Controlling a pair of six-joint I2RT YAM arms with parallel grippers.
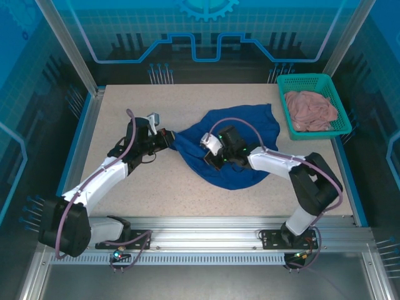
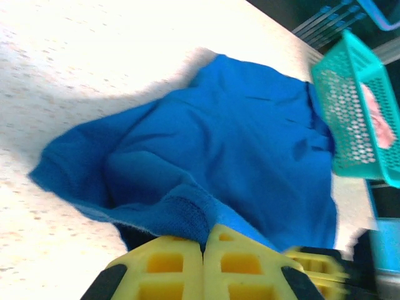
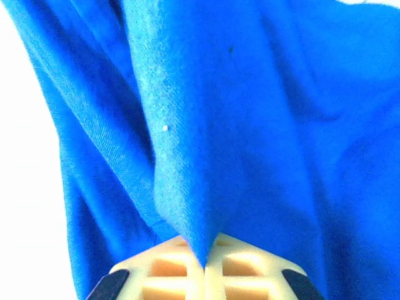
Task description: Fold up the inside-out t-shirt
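Note:
The royal-blue t-shirt [image 1: 237,147] lies crumpled in the middle of the table, stretched to a point on its left side. My left gripper [image 1: 167,139] is shut on that left edge; in the left wrist view a hemmed fold of the t-shirt [image 2: 187,212] disappears between the closed yellow fingers [image 2: 165,265]. My right gripper [image 1: 211,156] sits over the shirt's middle, shut on a pinched ridge of the t-shirt [image 3: 194,187] that rises into the closed fingers [image 3: 240,269].
A teal basket [image 1: 312,81] holding a dusty-pink cloth [image 1: 310,109] stands at the table's back right corner, just right of the shirt. The basket [image 2: 350,119] also appears in the left wrist view. Bare tabletop [image 1: 131,103] lies at the left and front.

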